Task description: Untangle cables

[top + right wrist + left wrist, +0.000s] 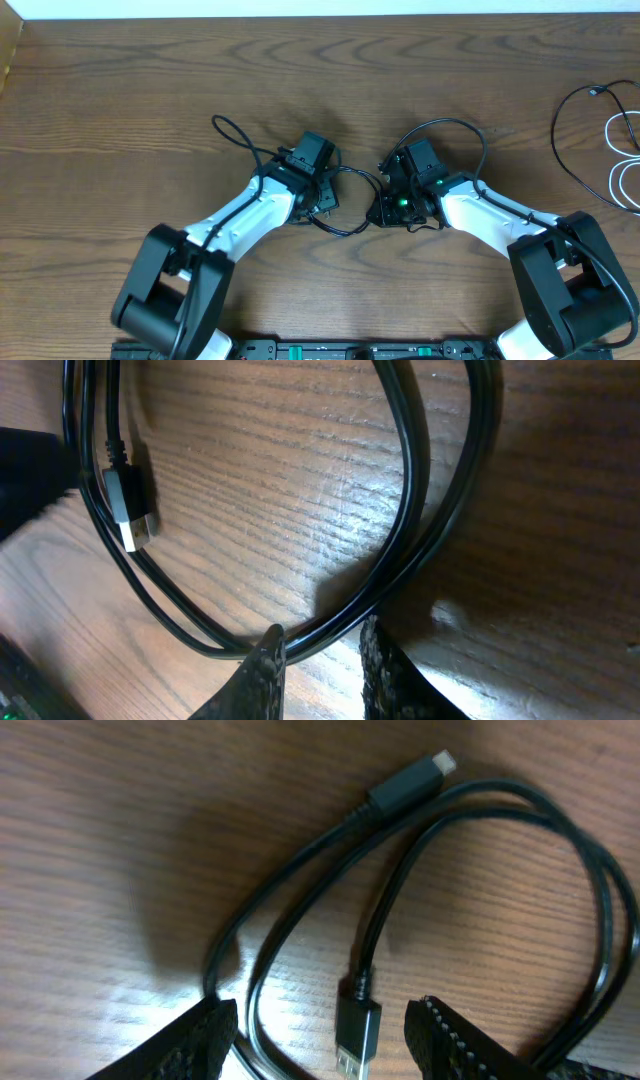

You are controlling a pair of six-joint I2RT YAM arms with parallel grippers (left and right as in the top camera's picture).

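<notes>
The left fingers [200, 1040] stand wide apart and grip nothing. The USB plug [358, 1032] of the black cable [412, 480] lies on the table [150, 80] in the gap between them, touching neither, with its long axis running along their reach. Closing would therefore take it across its width. From there the doubled strands sweep away in a loop, past the small plug [410, 782] at the far side. The right fingers [262, 675] are drawn nearly together right at the bend of the same doubled strands. Whether they pinch them or merely sit against them I cannot tell. Seen from overhead, the cable lies between the two arms, running left to right, about equally close to each. A second black cable [556, 135] and a white one [612, 180] lie well apart at the right edge.
</notes>
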